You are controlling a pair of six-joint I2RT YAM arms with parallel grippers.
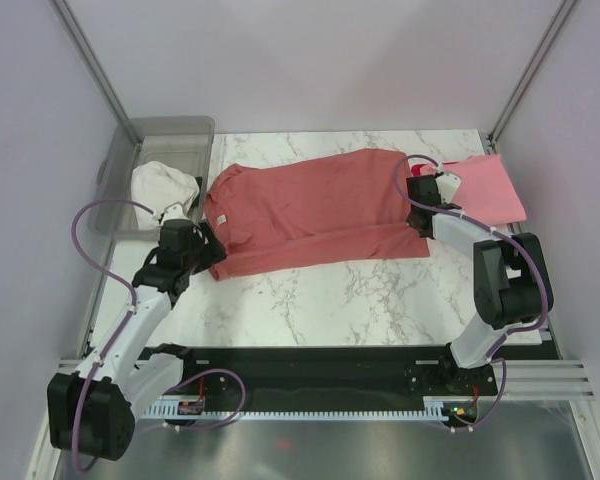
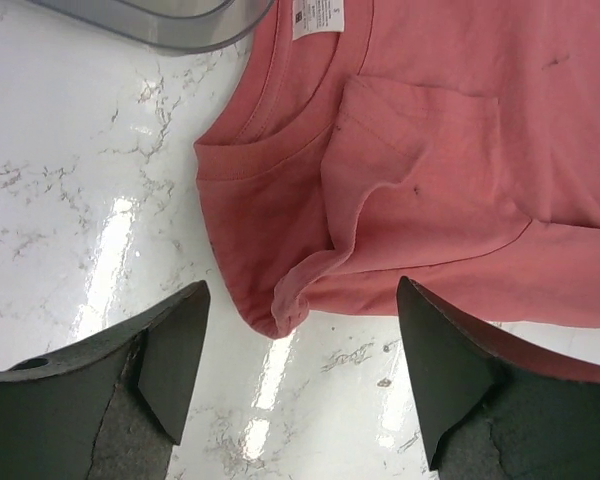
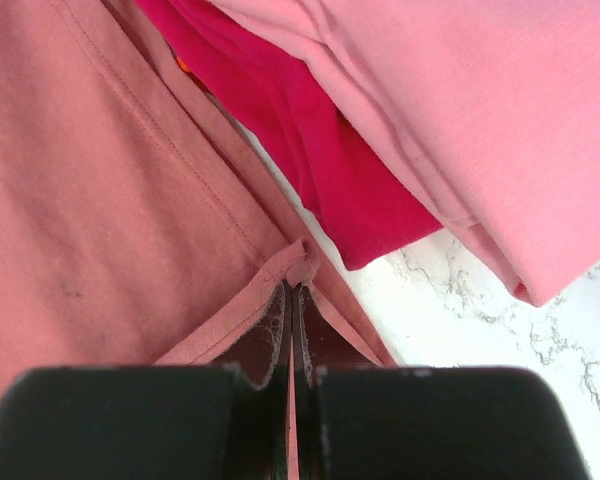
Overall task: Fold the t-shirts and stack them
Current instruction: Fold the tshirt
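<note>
The dusty salmon-red t-shirt [image 1: 315, 208] lies spread across the marble table, collar to the left, partly folded lengthwise. My left gripper [image 1: 205, 250] is open just off its collar corner; in the left wrist view the folded sleeve tip [image 2: 290, 310] lies between my spread fingers [image 2: 175, 355]. My right gripper [image 1: 420, 208] is shut on the shirt's hem corner [image 3: 300, 268] at the right end. The light pink t-shirt [image 1: 490, 188] lies folded at the far right, also seen in the right wrist view [image 3: 480, 120], on top of the bright red t-shirt [image 3: 320, 150].
A grey translucent bin [image 1: 155, 170] holding a white cloth [image 1: 163, 186] stands at the back left; its rim shows in the left wrist view [image 2: 150, 25]. Metal frame posts [image 1: 90, 60] and white walls enclose the table.
</note>
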